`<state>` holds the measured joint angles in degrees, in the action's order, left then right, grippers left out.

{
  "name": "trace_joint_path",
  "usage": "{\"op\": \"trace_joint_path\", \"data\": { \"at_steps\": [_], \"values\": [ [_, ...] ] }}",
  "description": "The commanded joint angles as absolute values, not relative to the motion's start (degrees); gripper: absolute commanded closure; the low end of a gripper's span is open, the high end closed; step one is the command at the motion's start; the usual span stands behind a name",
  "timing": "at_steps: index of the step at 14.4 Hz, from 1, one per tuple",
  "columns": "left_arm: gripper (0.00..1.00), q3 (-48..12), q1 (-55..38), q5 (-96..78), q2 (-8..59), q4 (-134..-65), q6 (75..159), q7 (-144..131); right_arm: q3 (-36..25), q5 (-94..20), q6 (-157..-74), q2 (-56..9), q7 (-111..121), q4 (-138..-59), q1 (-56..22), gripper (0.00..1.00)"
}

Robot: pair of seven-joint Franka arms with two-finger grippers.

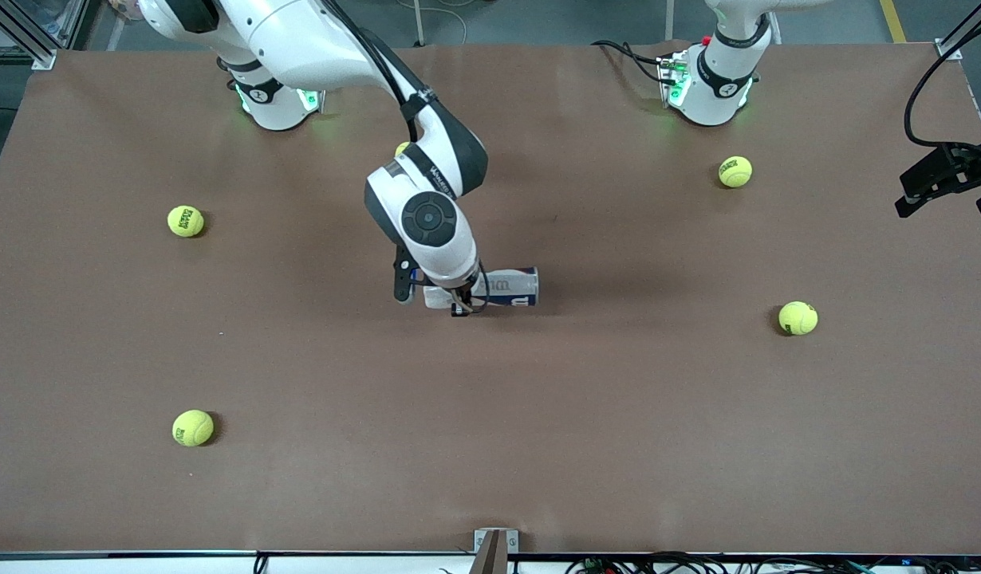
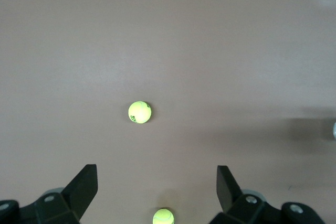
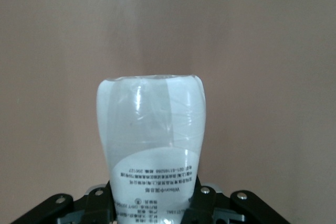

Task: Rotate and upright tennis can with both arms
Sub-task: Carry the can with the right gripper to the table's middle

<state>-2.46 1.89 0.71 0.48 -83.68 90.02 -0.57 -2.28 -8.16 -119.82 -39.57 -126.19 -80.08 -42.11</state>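
Two arms: the right arm reaches from its base to the table's middle; the left arm waits, only its base and gripper showing in the front view.
Can: held on its side above the table near the middle, long axis running between the two arms' ends of the table, its navy-labelled end toward the left arm's end.
Can, wrist view: the can shows a clear end and a white label with small print, pinched low down between the fingers.
Right gripper: clenched on the can, about midway along its length, with the wrist straight above.
Right fingers: pressed against the can's sides.
Left gripper: released, jaws spread wide and holding nothing, hanging high over bare table with two balls below it.
Left fingers: well apart.
Balls: five yellow ones are scattered well apart from the can.
Ball positions: two toward the right arm's end, two toward the left arm's end, one partly hidden by the right arm.
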Motion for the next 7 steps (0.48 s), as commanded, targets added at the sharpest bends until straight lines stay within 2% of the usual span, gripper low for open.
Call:
{"op": "trace_joint_path", "data": {
  "at_steps": [1, 7],
  "values": [
    [0.00, -2.3, 1.7, 0.3, 0.8, -82.9, 89.9, -0.5, -3.1, -8.4, -122.4, -41.8, -127.2, -78.2, -45.0, 0.51],
    [0.00, -2.3, 1.7, 0.3, 0.8, -82.9, 90.1, -0.5, -3.4, -7.4, -125.6, -46.0, -128.7, -77.3, -48.3, 0.51]
  ]
}}
